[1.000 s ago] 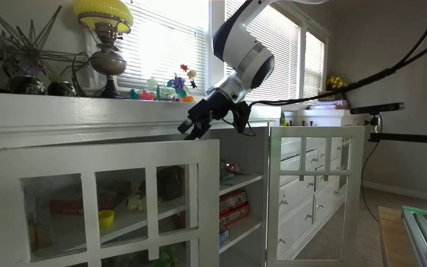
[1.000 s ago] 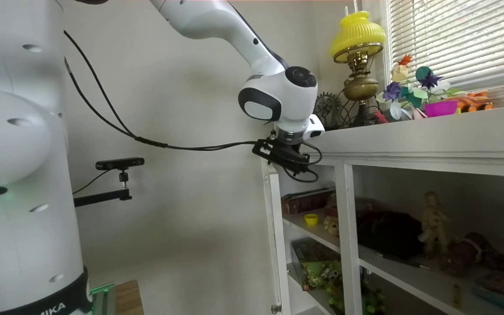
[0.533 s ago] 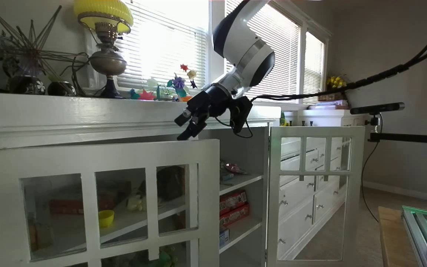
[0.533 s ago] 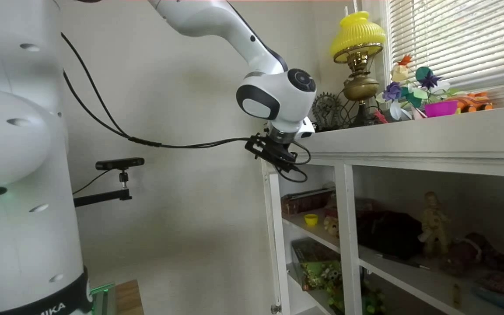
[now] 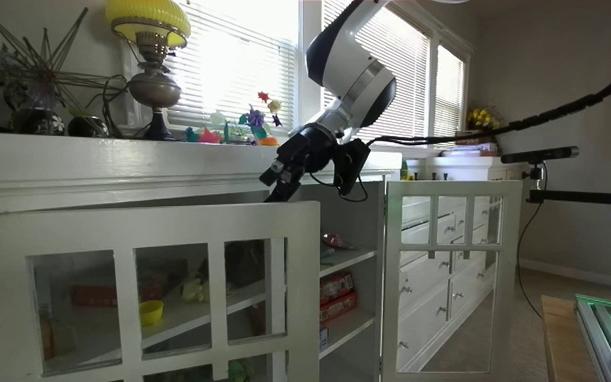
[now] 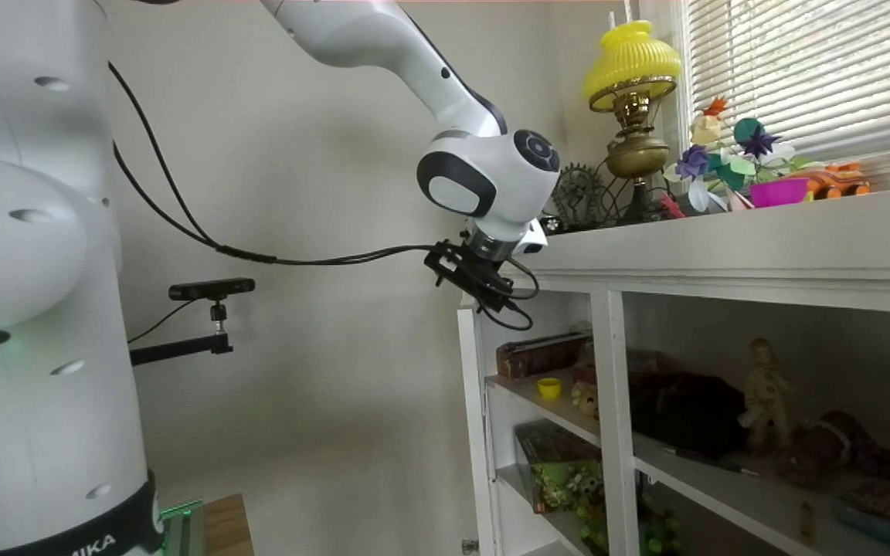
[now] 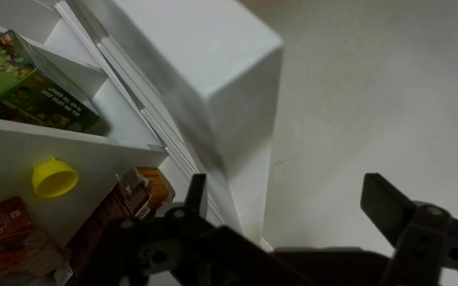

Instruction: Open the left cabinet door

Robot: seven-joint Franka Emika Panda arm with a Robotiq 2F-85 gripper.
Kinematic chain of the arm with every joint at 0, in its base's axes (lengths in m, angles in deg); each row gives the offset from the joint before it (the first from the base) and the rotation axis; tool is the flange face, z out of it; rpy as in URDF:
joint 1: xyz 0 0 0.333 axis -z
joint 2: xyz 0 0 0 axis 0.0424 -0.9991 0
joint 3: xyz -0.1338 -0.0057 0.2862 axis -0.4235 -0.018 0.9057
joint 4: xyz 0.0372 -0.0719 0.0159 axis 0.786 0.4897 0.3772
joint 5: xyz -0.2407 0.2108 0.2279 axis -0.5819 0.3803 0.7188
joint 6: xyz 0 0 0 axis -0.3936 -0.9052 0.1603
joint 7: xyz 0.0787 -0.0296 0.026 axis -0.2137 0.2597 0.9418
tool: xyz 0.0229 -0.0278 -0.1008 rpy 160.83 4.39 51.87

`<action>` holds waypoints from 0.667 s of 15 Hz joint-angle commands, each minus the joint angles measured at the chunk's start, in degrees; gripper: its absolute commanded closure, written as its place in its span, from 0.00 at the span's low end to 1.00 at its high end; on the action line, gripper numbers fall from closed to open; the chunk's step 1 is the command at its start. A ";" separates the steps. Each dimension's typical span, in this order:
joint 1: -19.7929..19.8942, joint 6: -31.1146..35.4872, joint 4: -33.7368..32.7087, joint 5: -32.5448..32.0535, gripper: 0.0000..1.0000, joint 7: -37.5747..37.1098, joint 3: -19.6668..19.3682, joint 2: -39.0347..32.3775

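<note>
Left cabinet door (image 5: 217, 297): before the shelves (image 5: 349, 262).
Cup (image 5: 151, 313): on a shelf, behind that door.
Gripper (image 7: 286, 188): at door's top edge, one finger behind.
Lamp (image 6: 636, 154): on cabinet top (image 6: 723, 241), left of flowers (image 6: 740, 164).
Right door (image 5: 459, 247): right of shelves, before drawers (image 5: 427, 292).

White door (image 5: 128, 302), seemingly black fingers (image 7: 388, 208)

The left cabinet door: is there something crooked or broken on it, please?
Nothing visible looks broken. The left cabinet door stands ajar; one short bar below its cross bar stops like a cut-off stub, which looks odd. The other open door has similar stubs, so it is probably the design.
</note>
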 commanded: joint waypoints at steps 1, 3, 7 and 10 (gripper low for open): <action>0.89 -2.23 1.38 -3.29 0.00 -2.62 0.21 1.76; 0.95 -3.57 1.18 -3.37 0.00 -2.48 0.26 1.78; 1.00 -9.81 0.35 -3.13 0.00 -2.14 0.48 1.19; 0.77 -15.42 -0.31 -3.02 0.00 -2.21 0.76 -0.01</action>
